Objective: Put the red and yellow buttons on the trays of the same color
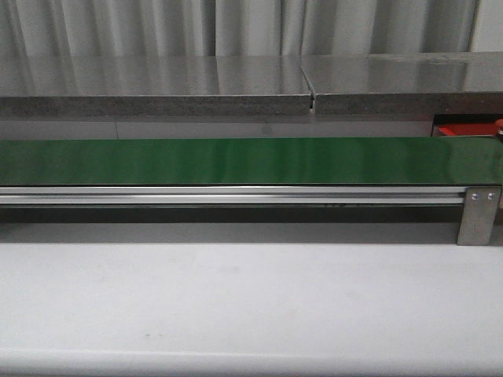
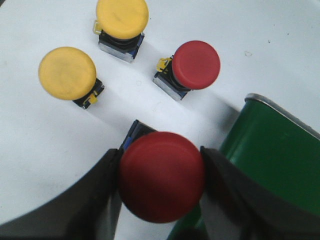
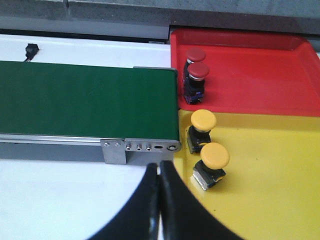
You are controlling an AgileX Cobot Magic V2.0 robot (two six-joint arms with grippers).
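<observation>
In the left wrist view my left gripper [image 2: 161, 172] is shut on a red button [image 2: 161, 176], held above the white table beside the end of the green belt [image 2: 272, 150]. Another red button [image 2: 194, 65] and two yellow buttons [image 2: 122, 16] [image 2: 67, 73] stand on the table beyond it. In the right wrist view my right gripper [image 3: 160, 167] is shut and empty, near the belt's end bracket. Two red buttons [image 3: 198, 71] [image 3: 195, 55] stand on the red tray [image 3: 250, 75]. Two yellow buttons [image 3: 203, 120] [image 3: 214, 156] stand on the yellow tray [image 3: 260, 180].
The long green belt [image 1: 236, 161] runs across the front view on an aluminium rail [image 1: 236, 195], with a metal bracket [image 1: 479, 214] at its right end. A corner of the red tray [image 1: 464, 129] shows behind it. A grey shelf [image 1: 157, 98] lies beyond. Neither arm shows in the front view.
</observation>
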